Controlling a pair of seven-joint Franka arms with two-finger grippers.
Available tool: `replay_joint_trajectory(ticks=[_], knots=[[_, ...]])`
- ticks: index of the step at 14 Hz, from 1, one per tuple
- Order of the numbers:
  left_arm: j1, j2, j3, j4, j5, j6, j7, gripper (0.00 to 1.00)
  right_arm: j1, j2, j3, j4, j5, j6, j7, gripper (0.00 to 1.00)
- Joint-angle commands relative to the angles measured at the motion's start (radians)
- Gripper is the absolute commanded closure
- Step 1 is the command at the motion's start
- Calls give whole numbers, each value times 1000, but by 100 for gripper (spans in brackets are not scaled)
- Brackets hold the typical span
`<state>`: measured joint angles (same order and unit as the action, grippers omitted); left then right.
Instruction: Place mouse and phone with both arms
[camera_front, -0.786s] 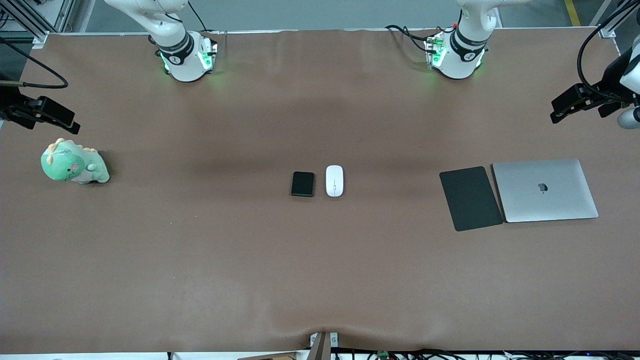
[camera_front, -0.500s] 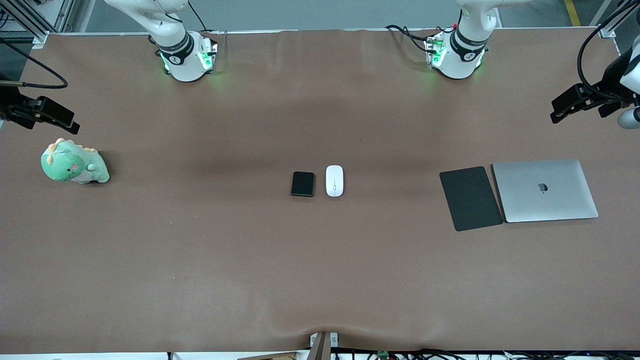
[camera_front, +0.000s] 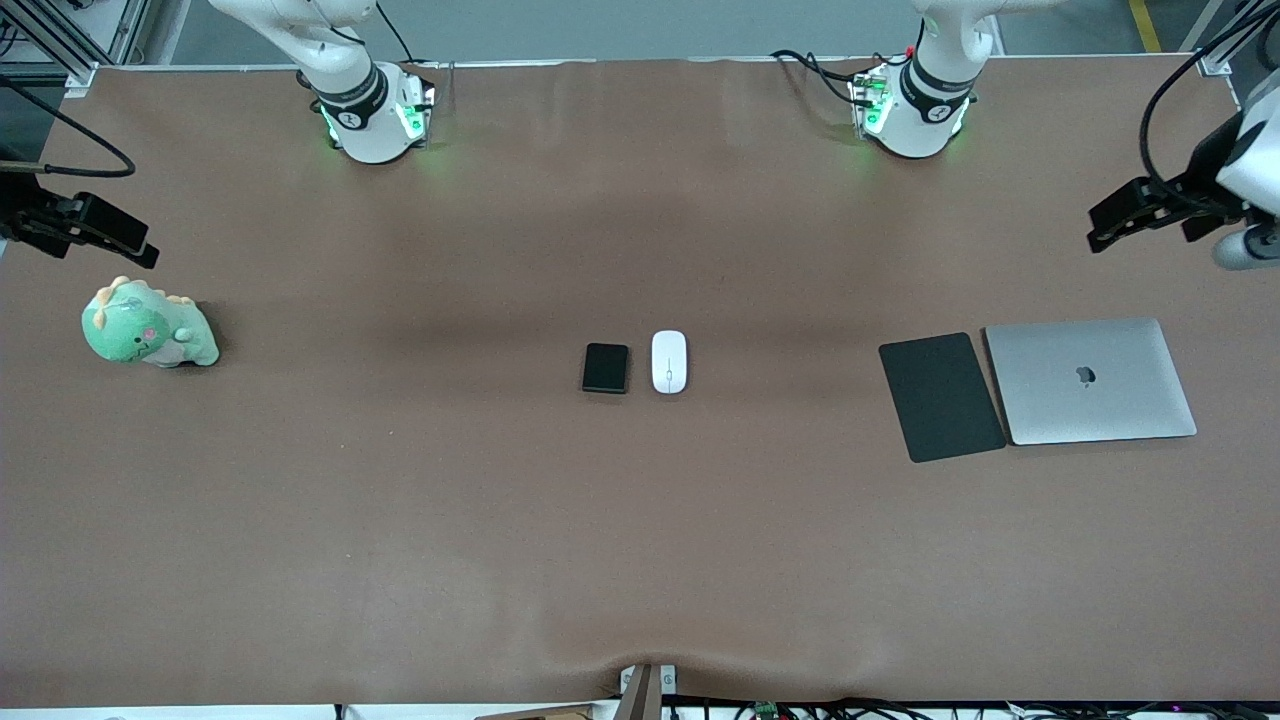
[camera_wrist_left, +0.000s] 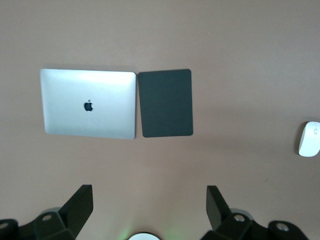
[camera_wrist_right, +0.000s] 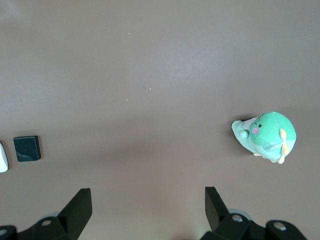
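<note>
My two arms hang high at the ends of the brown surface (camera_front: 400, 520), my left gripper (camera_wrist_left: 148, 206) spread wide over the stretch near the closed silver MacBook (camera_front: 1090, 380), my right gripper (camera_wrist_right: 147, 205) just as wide over the stretch near the green dinosaur plush (camera_front: 148, 325). Neither holds anything.

The laptop and the matte black mouse pad (camera_front: 940, 396) lie just beside each other toward my left arm's end. I judge the pad the likely trap: it is dark and rectangular like the phone (camera_front: 606, 367), only much larger, so a careless descent could land on the wrong slab.

The phone and the white mouse (camera_front: 669, 361) sit mid-surface, just beside each other (barely a gap). Both arms converging there risk my grippers colliding, or one finger nudging the neighbour. The glossy mouse could also squirt out of a pinch.
</note>
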<state>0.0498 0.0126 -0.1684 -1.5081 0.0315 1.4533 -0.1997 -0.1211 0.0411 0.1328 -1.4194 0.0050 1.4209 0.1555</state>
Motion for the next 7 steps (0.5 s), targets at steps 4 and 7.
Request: replay_joint_trajectory(ticks=[4, 7], knots=[[-151, 160, -46, -4, -15, 70, -144, 0, -8, -24, 13, -15, -11, -5, 18, 0], [-263, 266, -46, -4, -15, 156, -208, 0, -8, -23, 13, -15, -11, -4, 18, 0]])
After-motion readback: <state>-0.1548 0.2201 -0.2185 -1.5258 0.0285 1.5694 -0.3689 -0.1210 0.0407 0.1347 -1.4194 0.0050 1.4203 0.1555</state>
